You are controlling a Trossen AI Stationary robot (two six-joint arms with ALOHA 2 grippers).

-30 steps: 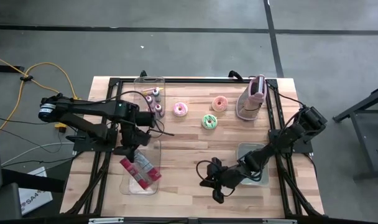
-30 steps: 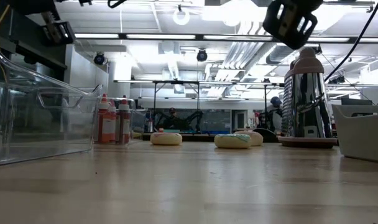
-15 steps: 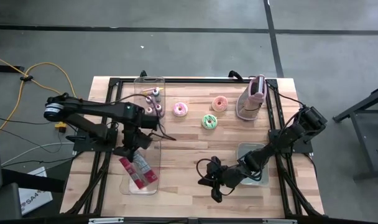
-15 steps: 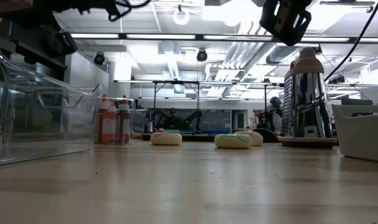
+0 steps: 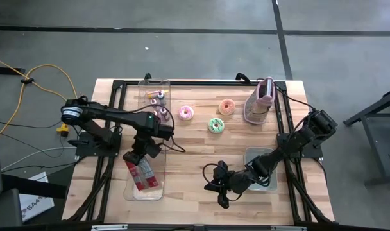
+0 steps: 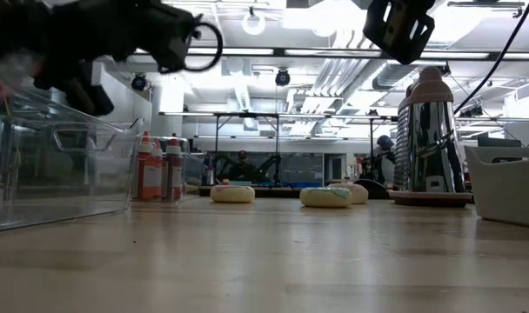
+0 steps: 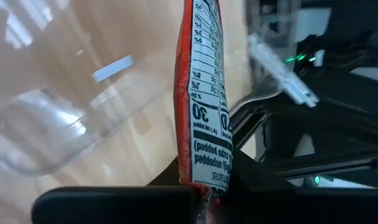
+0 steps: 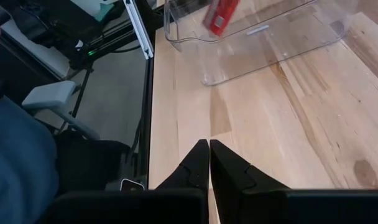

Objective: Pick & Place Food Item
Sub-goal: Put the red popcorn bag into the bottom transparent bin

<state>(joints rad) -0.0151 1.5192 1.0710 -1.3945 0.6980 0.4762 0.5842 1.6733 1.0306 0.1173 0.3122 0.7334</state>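
My left gripper is shut on a red food packet with a white nutrition label. The packet reaches down into the clear plastic bin at the table's near left. The bin also shows in the right wrist view, with the red packet inside it. My right gripper hangs shut over the bare wood near the table's front, holding nothing; its fingers point toward the bin. My left gripper pinches one end of the packet between its two fingers. It comes slanting down from the table's far side, with the fingers in line with the packet's length. The packet sticks out past them into the bin; whether its free end touches the bin's floor I cannot tell.
Three donuts lie mid-table: pink, green, orange. Small bottles stand in a second clear bin at the far left. A metal grater stands at the far right, and a grey tub at the near right.
My left arm has gone down. Its gripper has turned, still shut on the packet. The packet has turned from slanting across the bin to lying more along it and sits lower in the bin.
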